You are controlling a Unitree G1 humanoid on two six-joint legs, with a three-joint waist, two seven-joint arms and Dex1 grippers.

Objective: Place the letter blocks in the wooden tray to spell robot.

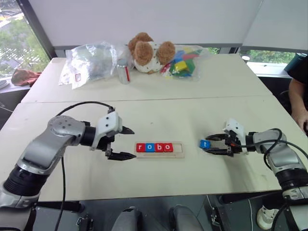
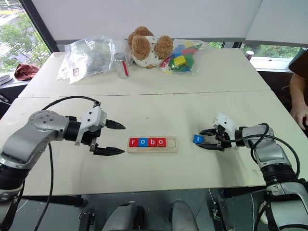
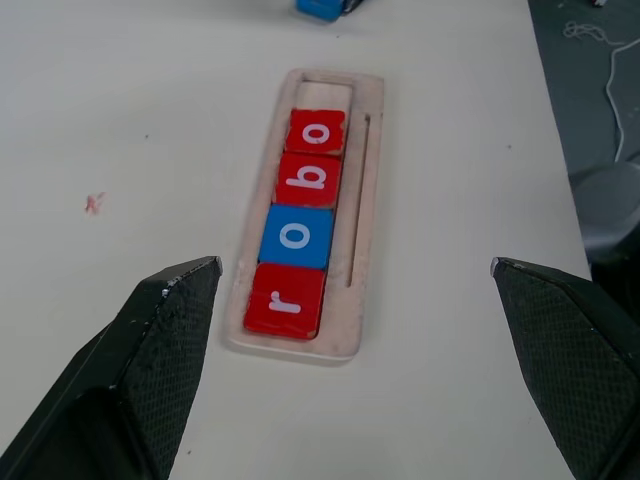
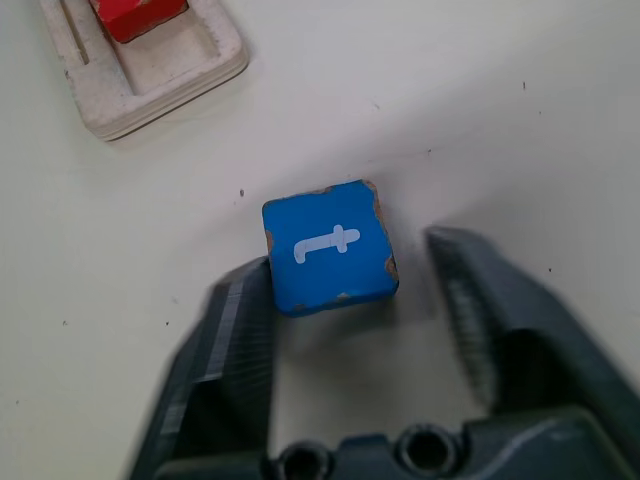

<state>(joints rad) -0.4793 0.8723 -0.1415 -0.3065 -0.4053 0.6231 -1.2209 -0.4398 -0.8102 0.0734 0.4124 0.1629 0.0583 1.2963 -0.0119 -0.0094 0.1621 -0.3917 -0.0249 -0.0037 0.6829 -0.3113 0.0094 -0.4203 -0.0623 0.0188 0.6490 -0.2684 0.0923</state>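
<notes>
The wooden tray (image 1: 179, 155) lies at the table's middle and holds several letter blocks (image 1: 154, 147) reading r, o, b, o, with its right end slot bare (image 3: 325, 92). A blue block marked t (image 4: 330, 258) rests on the table to the tray's right. My right gripper (image 1: 208, 144) straddles it with jaws open. One finger (image 4: 235, 330) touches the block's side and the other finger (image 4: 490, 320) stands a gap away. My left gripper (image 1: 134, 143) hovers wide open just left of the tray, with nothing between its fingers.
Along the table's back stand a crumpled plastic bag (image 1: 91, 62), a small can (image 1: 124, 72), a teddy bear (image 1: 150, 52) and a bag of coloured toy blocks (image 1: 183, 61). A person's arm (image 1: 299, 103) shows at the right edge.
</notes>
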